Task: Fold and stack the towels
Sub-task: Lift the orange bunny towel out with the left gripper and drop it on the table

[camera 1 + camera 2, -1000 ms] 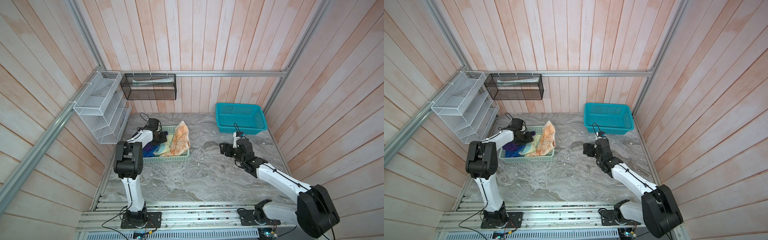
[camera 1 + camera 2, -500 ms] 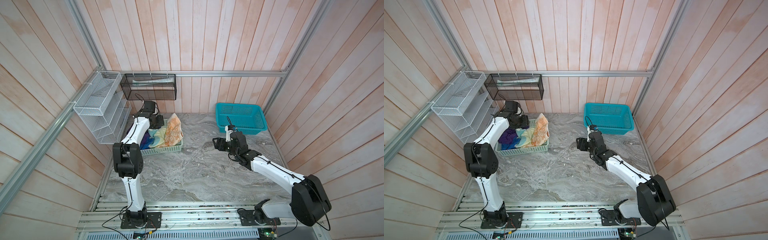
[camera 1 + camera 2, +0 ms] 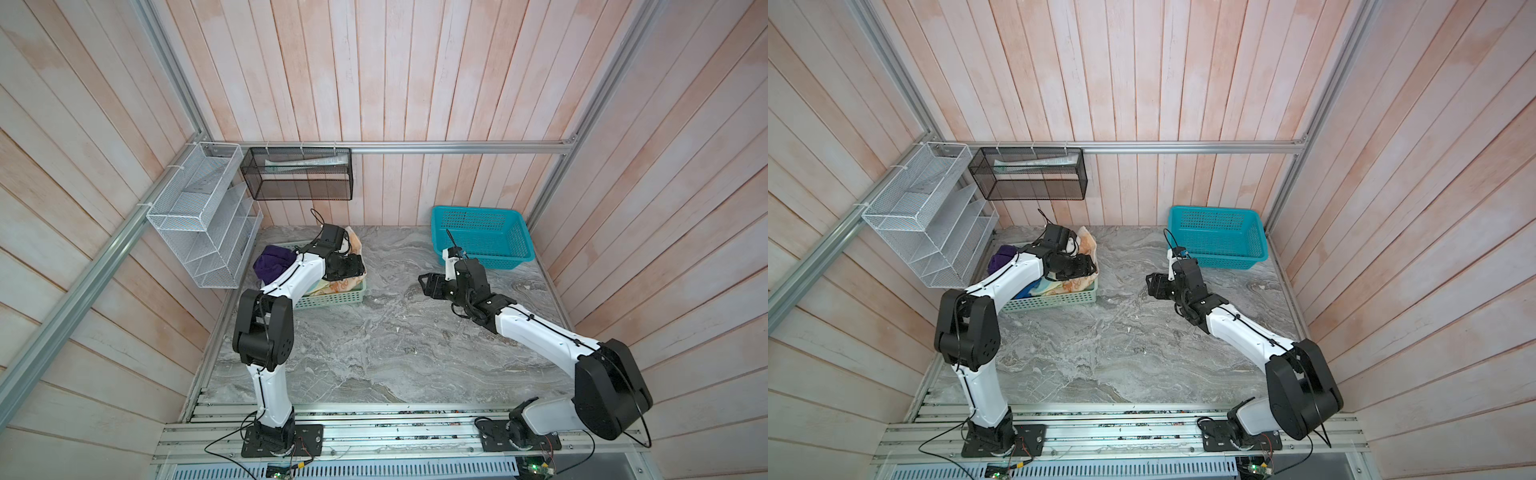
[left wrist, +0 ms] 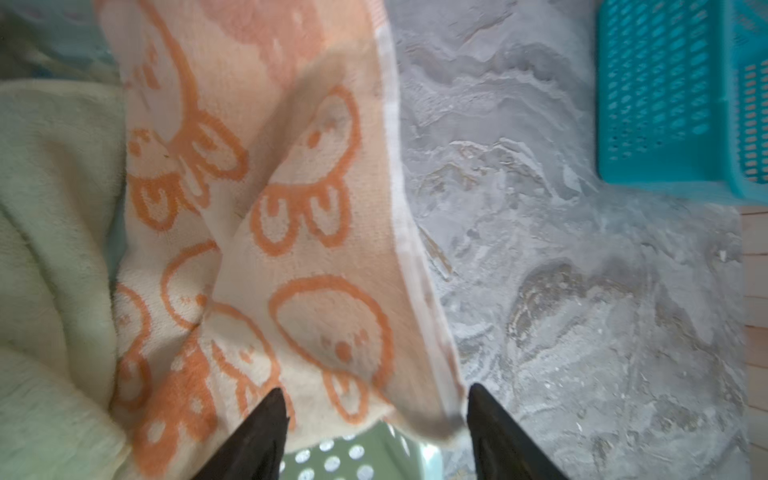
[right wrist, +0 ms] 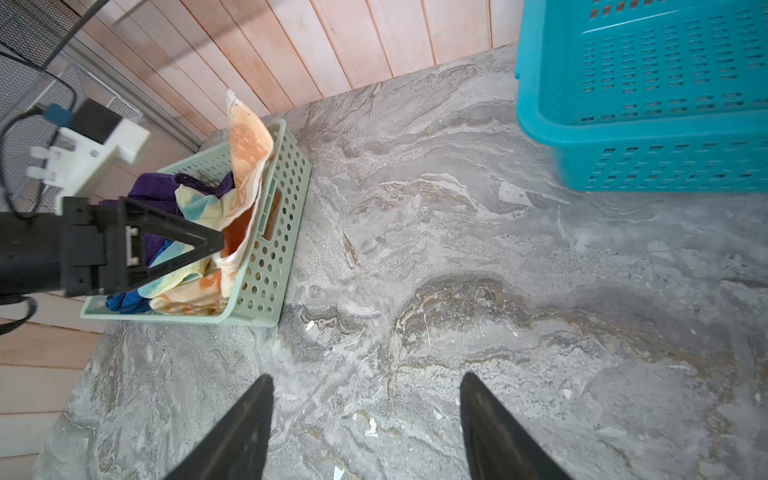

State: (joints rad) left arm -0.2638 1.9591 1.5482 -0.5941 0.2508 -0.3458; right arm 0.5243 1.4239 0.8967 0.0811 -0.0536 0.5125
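Reaching into the mint basket [image 3: 332, 300], our left gripper [image 4: 376, 397] gapes around the orange towel [image 4: 324, 208]; our right gripper [image 5: 366, 375] hangs released away from it.

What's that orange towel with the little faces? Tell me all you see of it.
The orange-peach towel is soft terry, peach with orange cartoon faces and a pale hem. It sits crumpled, unfolded, in the mint-green basket, one corner standing above the rim, beside the teal-and-yellow towel. The left gripper, jaws open, straddles its hemmed edge.
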